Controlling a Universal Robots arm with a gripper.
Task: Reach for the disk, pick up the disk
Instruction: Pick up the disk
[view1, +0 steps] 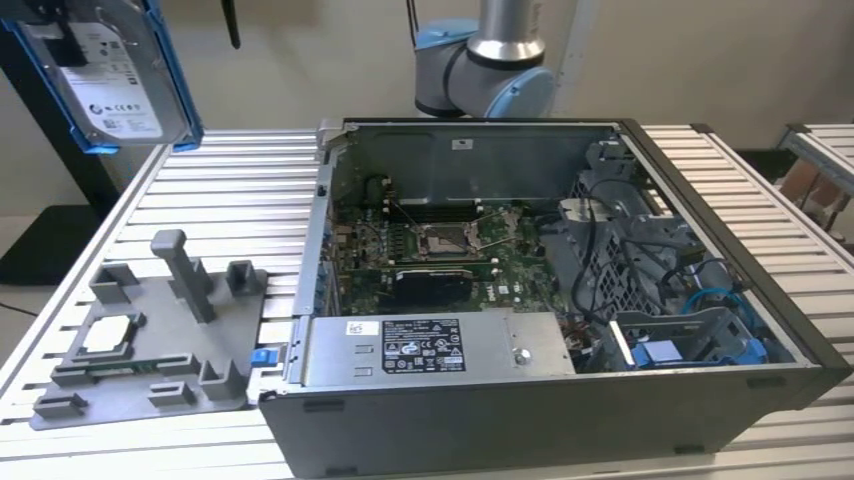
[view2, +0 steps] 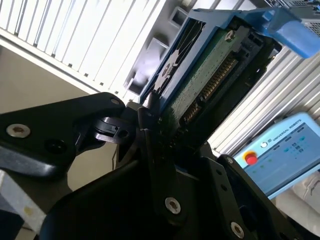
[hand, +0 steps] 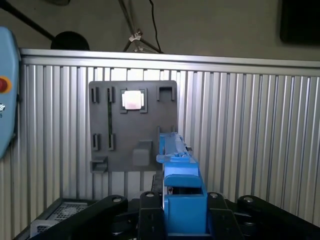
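Observation:
The disk, a silver drive with a white label in a blue frame, hangs high above the slatted table at the exterior view's far left. In the second wrist view its green circuit-board underside faces the camera. My gripper is shut on one end of it, the black fingers clamping the blue frame. In the first wrist view the disk stands edge-on between the fingertips of the gripper, well above the table.
An open computer case fills the table's middle and the exterior view's right. A grey fixture plate with a square silver chip lies at the left, directly below the held disk. A teach pendant lies nearby.

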